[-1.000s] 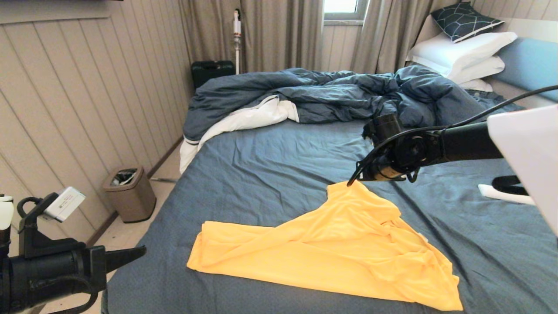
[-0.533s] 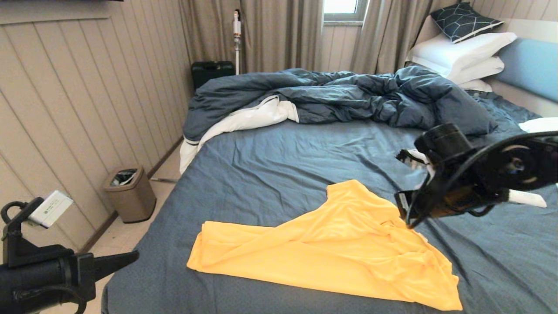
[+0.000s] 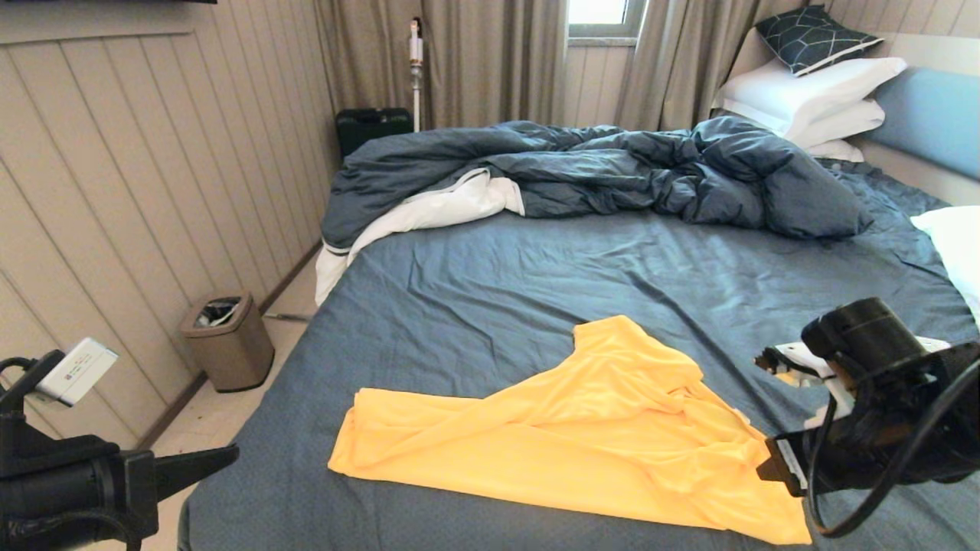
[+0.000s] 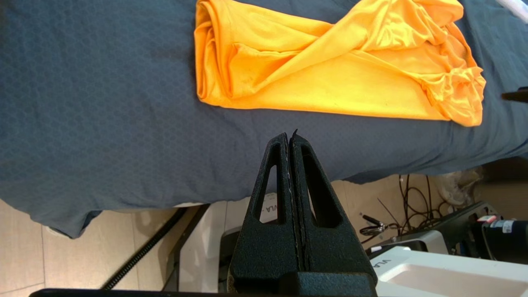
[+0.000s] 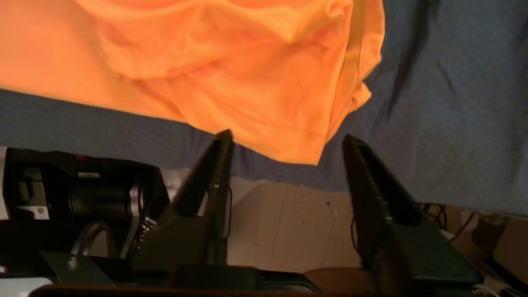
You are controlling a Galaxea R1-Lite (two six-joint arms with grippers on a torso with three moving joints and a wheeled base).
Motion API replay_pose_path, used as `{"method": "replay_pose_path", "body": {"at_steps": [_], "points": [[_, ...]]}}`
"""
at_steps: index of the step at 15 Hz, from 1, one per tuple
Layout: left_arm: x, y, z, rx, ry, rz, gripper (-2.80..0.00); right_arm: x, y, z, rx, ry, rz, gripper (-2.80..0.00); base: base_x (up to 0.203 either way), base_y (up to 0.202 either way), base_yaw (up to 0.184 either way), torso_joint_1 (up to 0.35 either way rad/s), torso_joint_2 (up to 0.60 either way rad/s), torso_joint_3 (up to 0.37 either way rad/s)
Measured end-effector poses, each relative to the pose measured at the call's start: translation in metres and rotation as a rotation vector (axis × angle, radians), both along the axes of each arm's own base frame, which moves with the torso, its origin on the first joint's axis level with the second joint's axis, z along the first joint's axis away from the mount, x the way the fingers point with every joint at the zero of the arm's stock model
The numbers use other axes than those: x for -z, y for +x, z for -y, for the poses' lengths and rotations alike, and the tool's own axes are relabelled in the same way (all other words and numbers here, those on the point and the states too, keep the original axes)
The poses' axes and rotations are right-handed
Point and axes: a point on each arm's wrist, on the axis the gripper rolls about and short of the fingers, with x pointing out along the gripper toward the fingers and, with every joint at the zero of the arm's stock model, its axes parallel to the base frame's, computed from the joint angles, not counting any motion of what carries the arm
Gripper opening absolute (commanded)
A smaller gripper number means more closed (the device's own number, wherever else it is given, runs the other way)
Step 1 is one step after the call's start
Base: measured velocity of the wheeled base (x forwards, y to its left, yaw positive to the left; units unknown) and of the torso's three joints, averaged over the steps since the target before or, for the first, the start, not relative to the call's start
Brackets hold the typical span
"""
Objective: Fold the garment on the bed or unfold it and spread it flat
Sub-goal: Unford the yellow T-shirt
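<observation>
The garment [image 3: 582, 444], a bright yellow T-shirt, lies crumpled in a rough triangle on the near part of the bed [image 3: 498, 283]. My right arm [image 3: 873, 428] hangs low over the shirt's near right corner. In the right wrist view the right gripper [image 5: 287, 137] is open, its fingers [image 5: 218, 165] apart and empty, with the garment's corner [image 5: 297, 140] on the sheet just beyond them. My left gripper [image 3: 226, 457] is shut and empty, parked off the bed's near left corner. The left wrist view shows its tips [image 4: 290, 136] pressed together, short of the garment [image 4: 330, 66].
A rumpled dark blue duvet [image 3: 597, 168] covers the far half of the bed. White pillows [image 3: 811, 92] and a patterned cushion [image 3: 811, 34] are stacked at the headboard, far right. A brown bin [image 3: 227, 337] stands on the floor by the left wall. Another white pillow [image 3: 957, 237] lies at the right edge.
My right arm has swung from the garment's far tip back to its near right corner. The garment has stayed put. The left arm has barely moved.
</observation>
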Motion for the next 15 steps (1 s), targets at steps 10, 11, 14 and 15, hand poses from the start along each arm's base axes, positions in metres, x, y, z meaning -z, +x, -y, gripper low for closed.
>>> {"method": "replay_pose_path", "body": {"at_steps": [10, 11, 14, 15], "points": [[-0.001, 0.002, 0.000, 0.006, -0.004, 0.004, -2.80, 0.038, 0.047, -0.003, 0.029, 0.003, -0.005, 0.00, 0.000, 0.000, 0.000, 0.000, 0.00, 0.000], [-0.002, 0.002, 0.000, 0.007, -0.005, 0.006, -2.80, 0.042, 0.054, -0.003, 0.035, 0.005, 0.000, 0.00, 0.000, 0.000, 0.000, 0.000, 0.00, 0.000], [-0.002, 0.003, 0.001, 0.009, -0.006, 0.004, -2.80, 0.052, 0.069, -0.004, 0.040, 0.004, -0.021, 0.00, 0.000, 0.000, 0.000, 0.000, 0.00, 0.000], [-0.002, 0.003, 0.001, 0.009, -0.005, 0.003, -2.80, 0.054, 0.074, -0.005, 0.039, 0.004, -0.024, 0.00, 0.000, 0.000, 0.000, 0.000, 0.00, 0.000]]}}
